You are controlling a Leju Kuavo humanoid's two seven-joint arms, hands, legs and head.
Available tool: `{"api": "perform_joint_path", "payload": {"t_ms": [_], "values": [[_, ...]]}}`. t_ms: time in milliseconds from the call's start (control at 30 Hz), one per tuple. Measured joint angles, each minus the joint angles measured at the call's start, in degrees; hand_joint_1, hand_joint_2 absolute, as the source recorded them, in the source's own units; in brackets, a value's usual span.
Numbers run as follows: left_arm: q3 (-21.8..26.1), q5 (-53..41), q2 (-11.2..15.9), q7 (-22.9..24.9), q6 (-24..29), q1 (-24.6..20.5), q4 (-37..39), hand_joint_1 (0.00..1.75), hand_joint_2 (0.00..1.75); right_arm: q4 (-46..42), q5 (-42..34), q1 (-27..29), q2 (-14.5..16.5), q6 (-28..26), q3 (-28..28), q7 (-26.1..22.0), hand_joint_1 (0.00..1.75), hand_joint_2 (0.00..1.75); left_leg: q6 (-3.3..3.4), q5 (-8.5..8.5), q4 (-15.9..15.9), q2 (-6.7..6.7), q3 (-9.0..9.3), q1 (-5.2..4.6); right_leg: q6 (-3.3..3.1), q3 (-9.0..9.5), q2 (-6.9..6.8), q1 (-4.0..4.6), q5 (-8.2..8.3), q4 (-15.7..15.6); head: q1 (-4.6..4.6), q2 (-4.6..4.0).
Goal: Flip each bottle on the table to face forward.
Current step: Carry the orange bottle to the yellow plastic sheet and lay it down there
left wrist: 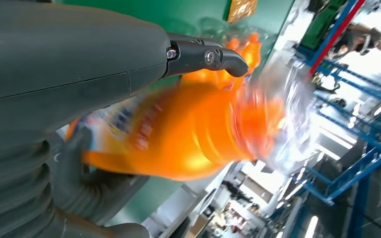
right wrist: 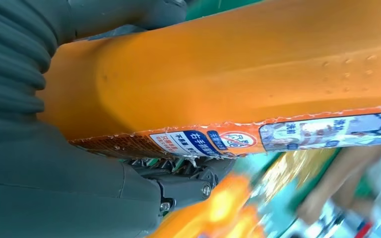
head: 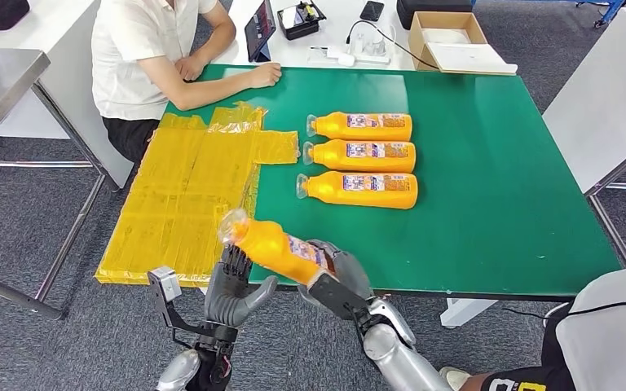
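Between both hands, orange bottle.

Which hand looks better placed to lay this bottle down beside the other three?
Right. The right hand grips the orange bottle by its base, nearer the row; the left hand sits under its neck.

Three bottles in a row mid-table, sheet to their left, a fourth bottle at the near edge.

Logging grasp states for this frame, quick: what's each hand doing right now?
Left hand: fingers spread beside the neck end of the orange bottle; grip cannot be told.
Right hand: holding that bottle at its base end.
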Motion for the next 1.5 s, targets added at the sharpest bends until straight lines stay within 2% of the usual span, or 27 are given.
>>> {"api": "perform_joint_path", "payload": {"t_ms": [167,467,633,800,867,1033,1233,1267,1300,1333,1367,1400,1467,1500], "values": [[-0.2,0.5,0.4,0.6,-1.7,-0.9,1.5,0.00,1.75,2.5,-0.1,-1.4,1.2,0.1,3.2,0.2,1.75,1.75,0.00,0.00,0.0,-0.01,-0.07,-0.02,0.00,-0.04,0.00,-0.03,0.00,0.0,0.02,0.00],[-0.1,1.8,1.0,0.2,-4.6,-1.7,3.0,0.00,1.75,5.2,0.4,-3.8,1.5,0.2,6.5,0.4,1.75,1.75,0.01,0.00,0.0,-0.01,-0.04,-0.03,0.00,-0.03,0.00,-0.04,0.00,0.0,0.01,0.00],[0.1,4.6,1.1,1.5,-8.2,-1.6,4.1,0.00,1.75,5.6,0.8,-3.7,2.0,-1.4,9.2,-0.8,1.75,1.75,0.00,0.00,0.0,0.00,-0.06,-0.01,0.00,-0.08,0.00,-0.02,0.00,0.0,0.00,0.00],[0.3,7.2,1.2,2.8,-9.6,-1.5,5.3,0.00,1.75,5.4,0.3,-2.7,2.6,-2.7,10.8,-2.0,1.75,1.75,0.00,0.00,0.0,-0.03,-0.15,-0.01,0.00,-0.12,-0.02,-0.03,-0.01,0.0,0.01,0.00],[0.4,7.6,1.2,2.7,-9.2,-1.5,5.8,0.00,1.75,5.2,1.1,-2.5,2.6,-3.4,11.4,-1.5,1.75,1.75,0.01,0.00,0.0,-0.03,-0.18,-0.02,0.00,-0.14,-0.02,-0.04,-0.01,0.0,0.01,0.00],[0.4,5.4,0.9,1.7,-4.2,-1.6,6.2,0.00,1.75,4.9,2.2,-2.5,2.8,-4.5,13.3,0.1,1.75,1.75,0.01,0.00,0.0,-0.05,-0.19,-0.04,0.00,-0.15,-0.03,-0.05,-0.01,0.0,0.02,0.00],[0.4,5.5,0.8,1.8,-3.6,-1.6,6.3,0.00,1.75,4.9,1.7,-2.4,2.8,-4.3,14.0,0.2,1.75,1.75,0.01,0.00,0.0,-0.05,-0.19,-0.04,0.00,-0.16,-0.03,-0.05,-0.01,0.0,0.01,0.00],[0.4,5.5,0.8,1.8,-3.6,-1.6,6.3,0.08,1.75,4.9,1.7,-2.4,2.8,-4.2,14.1,0.2,1.75,1.75,0.01,0.00,0.0,-0.05,-0.19,-0.04,0.00,-0.16,-0.03,-0.04,-0.01,0.0,0.01,0.00],[0.4,5.6,0.7,1.7,-3.6,-1.6,6.3,0.52,1.75,4.9,1.6,-2.4,2.8,-4.2,14.1,0.3,1.71,1.75,0.01,0.00,0.0,-0.05,-0.19,-0.04,0.00,-0.16,-0.03,-0.04,-0.01,0.0,0.01,0.00],[0.4,5.7,0.6,1.7,-3.6,-1.6,6.3,0.96,1.75,4.9,1.6,-2.4,2.8,-4.1,14.2,0.3,1.61,1.75,0.01,0.00,0.0,-0.05,-0.20,-0.04,0.00,-0.16,-0.03,-0.04,-0.01,0.0,0.01,0.00],[0.4,5.7,0.6,1.7,-3.6,-1.6,6.3,1.39,1.75,4.9,1.4,-2.4,2.8,-4.1,14.3,0.3,1.30,1.75,0.01,0.00,0.0,-0.05,-0.21,-0.03,0.00,-0.17,-0.03,-0.05,-0.01,0.0,0.02,0.00],[0.4,5.8,0.5,1.5,-3.6,-1.6,6.3,1.75,1.75,4.9,1.1,-2.4,2.8,-3.9,14.4,0.3,0.87,1.75,0.01,0.00,0.0,-0.05,-0.22,-0.03,0.00,-0.18,-0.03,-0.05,-0.01,0.0,0.02,0.00],[0.4,5.6,0.5,0.8,-3.4,-1.6,6.3,1.75,1.75,4.9,-0.1,-2.4,2.9,-3.0,14.5,0.0,0.14,1.75,0.01,0.00,0.0,-0.05,-0.24,-0.04,0.00,-0.20,-0.03,-0.05,-0.01,0.0,0.02,0.00],[0.4,5.4,0.5,0.3,-3.2,-1.6,6.3,1.75,1.75,5.0,-0.9,-2.3,2.9,-2.3,14.5,-0.2,0.00,1.75,0.01,0.00,0.0,-0.05,-0.25,-0.04,0.00,-0.21,-0.03,-0.05,-0.01,0.0,0.02,0.00]]}}
